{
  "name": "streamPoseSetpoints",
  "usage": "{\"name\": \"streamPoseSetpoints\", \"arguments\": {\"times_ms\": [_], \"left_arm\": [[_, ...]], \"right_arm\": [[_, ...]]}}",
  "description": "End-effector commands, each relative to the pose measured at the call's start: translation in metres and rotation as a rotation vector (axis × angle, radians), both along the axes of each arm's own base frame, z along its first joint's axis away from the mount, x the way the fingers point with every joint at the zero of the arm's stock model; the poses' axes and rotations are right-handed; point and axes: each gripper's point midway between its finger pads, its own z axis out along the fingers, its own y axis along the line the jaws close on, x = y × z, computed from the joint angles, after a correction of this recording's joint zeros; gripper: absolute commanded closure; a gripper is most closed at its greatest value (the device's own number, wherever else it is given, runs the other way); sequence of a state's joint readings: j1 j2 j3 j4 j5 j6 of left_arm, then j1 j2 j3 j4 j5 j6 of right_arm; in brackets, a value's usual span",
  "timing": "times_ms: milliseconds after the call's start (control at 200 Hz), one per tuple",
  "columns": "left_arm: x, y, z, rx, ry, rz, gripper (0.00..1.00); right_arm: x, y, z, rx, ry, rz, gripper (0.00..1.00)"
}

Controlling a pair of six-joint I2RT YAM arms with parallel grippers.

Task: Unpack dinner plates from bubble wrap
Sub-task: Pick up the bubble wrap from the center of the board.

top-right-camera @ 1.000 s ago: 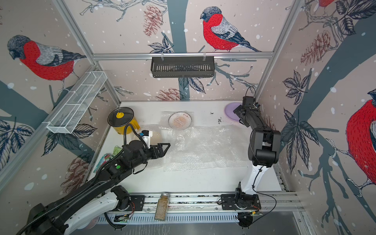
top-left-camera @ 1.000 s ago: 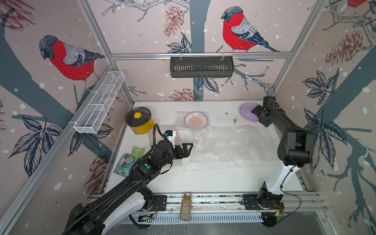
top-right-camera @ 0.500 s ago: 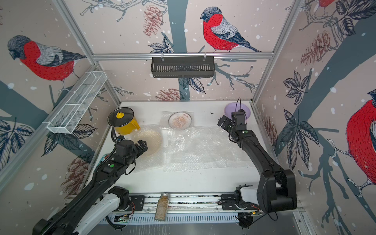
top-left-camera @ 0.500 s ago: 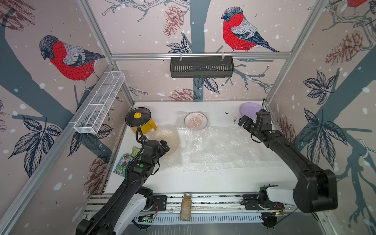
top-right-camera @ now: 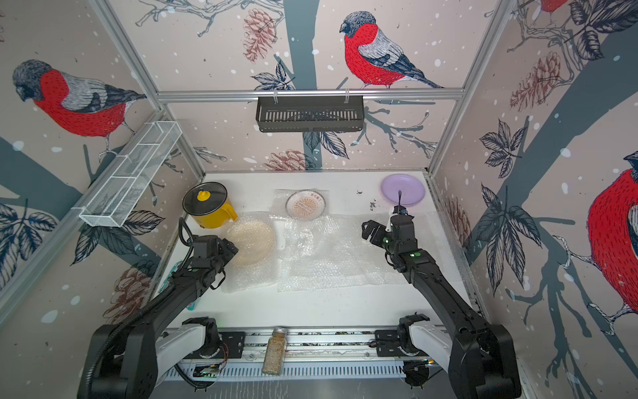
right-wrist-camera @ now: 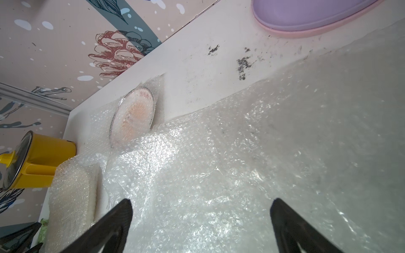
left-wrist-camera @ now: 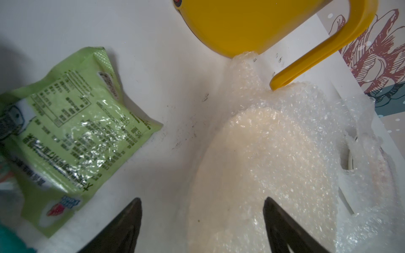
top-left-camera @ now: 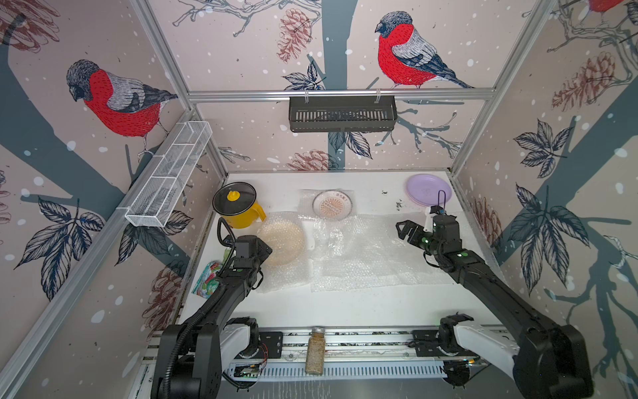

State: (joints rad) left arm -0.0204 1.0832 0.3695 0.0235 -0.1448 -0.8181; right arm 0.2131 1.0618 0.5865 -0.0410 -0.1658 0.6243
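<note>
A cream dinner plate (top-left-camera: 283, 241) (top-right-camera: 251, 242) (left-wrist-camera: 263, 175) lies at the left, still covered in bubble wrap. My left gripper (top-left-camera: 266, 249) (top-right-camera: 232, 249) (left-wrist-camera: 201, 199) is open at its near-left edge, one finger over the table and one over the wrapped plate. The sunburst plate (top-left-camera: 333, 206) (top-right-camera: 305, 206) (right-wrist-camera: 133, 116) sits at the back under more wrap. A lilac plate (top-left-camera: 428, 189) (top-right-camera: 402, 189) (right-wrist-camera: 306, 13) rests bare on a pink one (right-wrist-camera: 317, 32) at the back right. My right gripper (top-left-camera: 402, 230) (top-right-camera: 368, 230) (right-wrist-camera: 201, 200) hangs open, empty, above a large flat bubble wrap sheet (top-left-camera: 373, 257) (top-right-camera: 338, 260) (right-wrist-camera: 241, 164).
A yellow pot (top-left-camera: 241, 216) (left-wrist-camera: 252, 24) with a black lid (top-left-camera: 234, 199) stands just behind the cream plate. Snack bags (top-left-camera: 207, 280) (left-wrist-camera: 72, 131) lie by the left wall. A spice jar (top-left-camera: 315, 350) stands on the front rail. A black basket (top-left-camera: 341, 114) hangs on the back wall.
My left arm swung from the middle of the table to the wrapped cream plate, and its jaws narrowed slightly. My right arm drew back from the lilac plate to above the flat sheet.
</note>
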Motion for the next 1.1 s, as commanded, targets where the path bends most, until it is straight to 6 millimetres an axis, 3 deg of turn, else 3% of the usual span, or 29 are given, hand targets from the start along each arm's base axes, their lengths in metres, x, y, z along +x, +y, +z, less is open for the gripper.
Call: {"name": "streamPoseSetpoints", "arguments": {"times_ms": [0,190,370,630,785,916,1096], "left_arm": [[0.013,-0.002,0.008,0.003,-0.060,-0.028,0.23],[0.010,-0.010,-0.006,-0.031,-0.044,-0.065,0.38],[0.012,-0.016,-0.023,-0.053,-0.001,-0.086,0.40],[0.011,-0.022,-0.032,-0.100,0.072,-0.094,0.72],[0.014,-0.034,-0.021,-0.150,0.054,-0.133,0.91],[0.010,-0.039,-0.010,-0.187,0.038,-0.142,1.00],[0.004,-0.045,0.019,-0.215,-0.037,-0.172,1.00]], "right_arm": [[0.001,0.015,0.003,0.031,-0.036,0.084,0.01],[-0.005,0.019,-0.002,0.049,-0.039,0.106,0.01],[-0.006,0.012,-0.010,0.028,-0.041,0.073,0.01],[-0.005,0.010,-0.020,0.019,-0.022,0.058,0.01],[-0.005,0.009,-0.025,0.012,-0.014,0.054,0.01],[-0.004,0.006,-0.028,-0.005,-0.009,0.040,0.01],[-0.004,0.003,-0.033,-0.011,-0.001,0.022,0.01]]}}
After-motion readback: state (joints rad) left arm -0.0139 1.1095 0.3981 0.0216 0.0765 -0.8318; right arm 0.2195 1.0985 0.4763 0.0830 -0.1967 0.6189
